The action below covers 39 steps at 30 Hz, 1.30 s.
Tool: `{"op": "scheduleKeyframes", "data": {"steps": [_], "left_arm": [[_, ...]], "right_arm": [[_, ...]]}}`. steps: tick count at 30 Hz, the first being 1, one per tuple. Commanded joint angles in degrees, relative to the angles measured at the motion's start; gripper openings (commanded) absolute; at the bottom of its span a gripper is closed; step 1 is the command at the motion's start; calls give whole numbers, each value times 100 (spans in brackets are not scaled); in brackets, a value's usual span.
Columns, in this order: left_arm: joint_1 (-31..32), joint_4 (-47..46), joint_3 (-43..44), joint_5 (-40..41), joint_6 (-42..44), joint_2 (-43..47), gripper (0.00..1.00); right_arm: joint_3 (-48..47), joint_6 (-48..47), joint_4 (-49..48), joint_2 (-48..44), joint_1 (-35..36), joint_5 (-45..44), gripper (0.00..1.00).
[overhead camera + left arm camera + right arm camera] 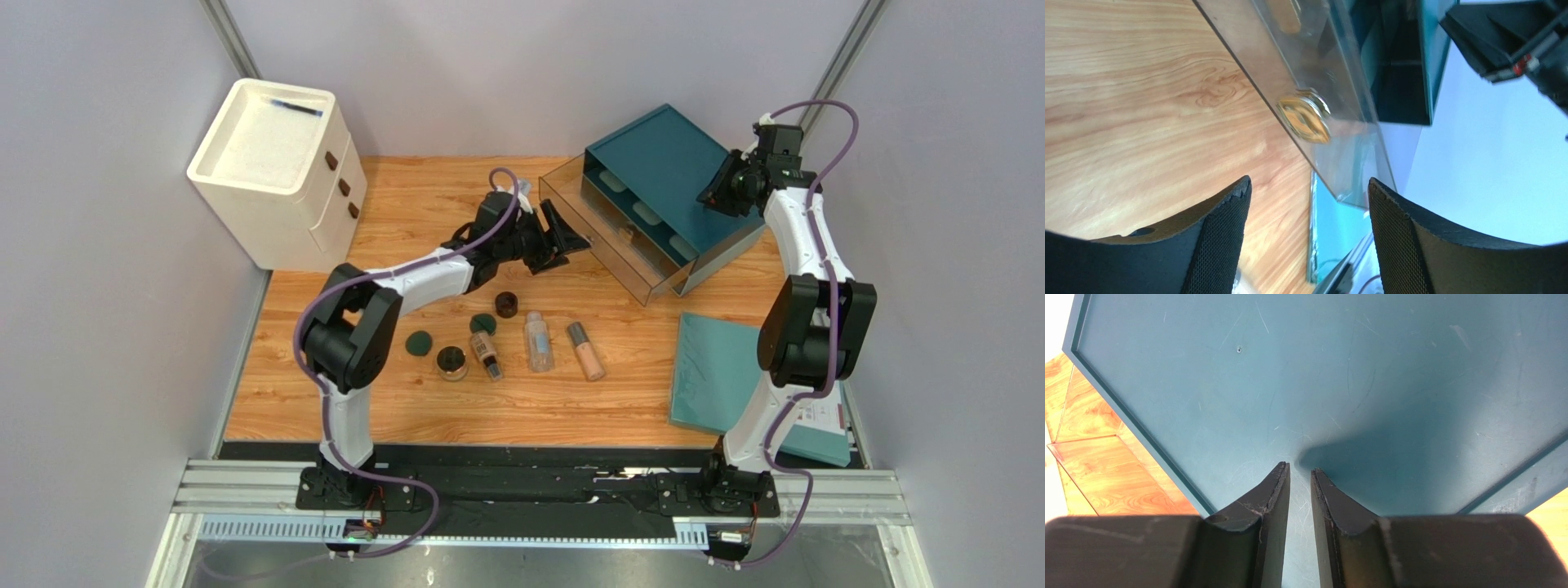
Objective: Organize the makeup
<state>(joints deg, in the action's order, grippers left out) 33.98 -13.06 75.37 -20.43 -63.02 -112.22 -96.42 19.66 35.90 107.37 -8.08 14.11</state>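
1. Our left gripper [1309, 245] stands wide open and empty. Its fingers [1223, 239] are black with a fine mesh-like texture, and they touch nothing.
2. Just ahead of them is the drawer [1333, 128], a clear, tinted plastic one pulled out of the teal box [669, 172]. It has a round gold knob [1306, 116] on its front.
3. Our right gripper [1300, 468] is nearly closed, with only a thin slit between the jaws and nothing in it. The tips sit at the box top, a smooth, matte teal surface with fine scratches. We cannot tell whether they press on it.
4. The makeup lies on the wood-grain table [307, 404], in front of the drawer and well apart from both grippers:
   - the peach tube [586, 350] and the clear bottle [537, 341] lie side by side;
   - the brown bottle [486, 354] lies left of them;
   - one round dark jar [505, 303] is behind them, and another jar [453, 363] is at the left;
   - two flat green discs [418, 343] are nearby.
5. A boxy white cabinet [276, 172] with rounded corners stands at the far left.
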Motion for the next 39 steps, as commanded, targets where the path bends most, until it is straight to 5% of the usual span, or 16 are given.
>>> {"op": "scheduleKeyframes", "data": {"steps": [1,8,18,39], "left_arm": [[-128,1555,205,205,1344,851,77],[-128,4283,988,873,2838,1027,81],[197,6314,1058,970,2550,808,80],[970,6588,1752,1286,2514,-633,78]], "right_arm": [[326,-129,1051,319,34,39,28],[396,-191,1051,355,34,74,28],[423,-191,1051,442,34,109,28],[809,-208,893,486,34,285,28]]}}
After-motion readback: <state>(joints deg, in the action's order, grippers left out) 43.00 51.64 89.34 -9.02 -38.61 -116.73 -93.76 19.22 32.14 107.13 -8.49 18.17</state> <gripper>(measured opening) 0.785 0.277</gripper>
